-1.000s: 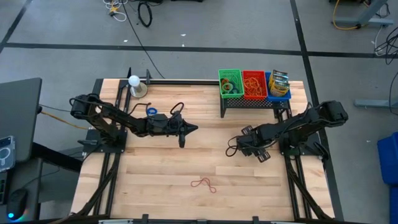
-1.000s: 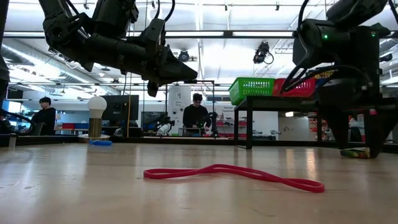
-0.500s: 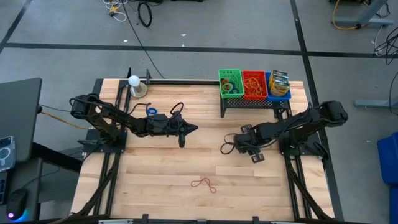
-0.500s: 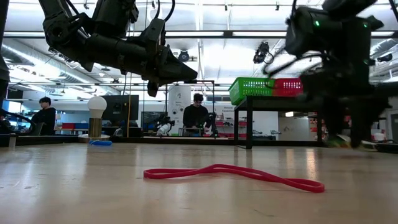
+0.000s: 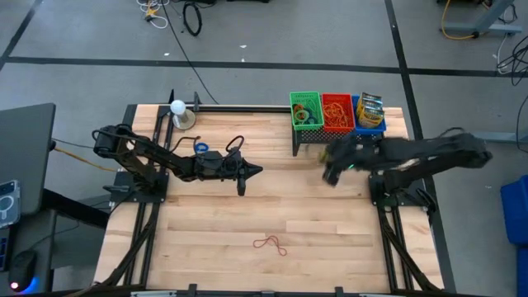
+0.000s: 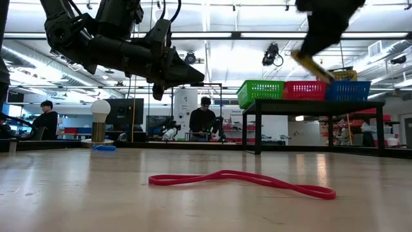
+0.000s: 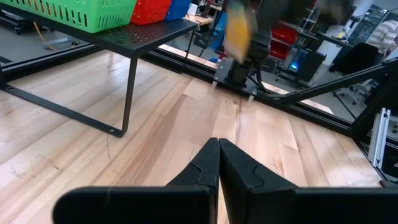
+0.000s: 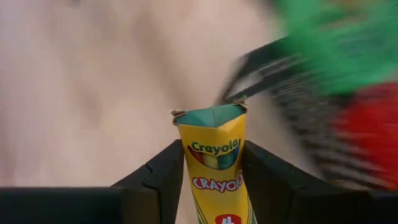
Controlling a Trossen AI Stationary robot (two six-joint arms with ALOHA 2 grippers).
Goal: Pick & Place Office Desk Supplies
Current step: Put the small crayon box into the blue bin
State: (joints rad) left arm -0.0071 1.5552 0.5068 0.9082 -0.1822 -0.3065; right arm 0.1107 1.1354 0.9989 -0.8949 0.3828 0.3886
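Here, a yellow crayon box (image 8: 214,163) is pinched between the two fingers of the right hand (image 8: 211,168), with its opened end pointing forward so that it can be dropped into a basket end first. In the high view, the right hand (image 5: 332,165) is seen right of centre, just in front of the black rack (image 5: 330,136) on which three baskets are carried: a green basket (image 5: 305,110), a red basket (image 5: 337,112) and a blue basket (image 5: 369,114). The box appears as a yellow streak near the top right of the low view, raised above basket height, presumably so that the rims can be cleared. Similar yellow boxes already lie in the blue basket, though which basket is intended cannot be told.

The left hand (image 5: 247,172) is held clenched and empty above the middle of the bench (image 5: 206,247), kept out of the way of the carrying arm. Its closed fingers (image 7: 214,163) are plain in its own wrist view.

A red rubber band (image 6: 241,180) is left lying flat on the bench at the lower centre, not yet sorted. A small blue ring (image 5: 200,147) lies in the upper left of the bench, near a white ball on a metal base (image 5: 178,110), which is no part of the sorting.
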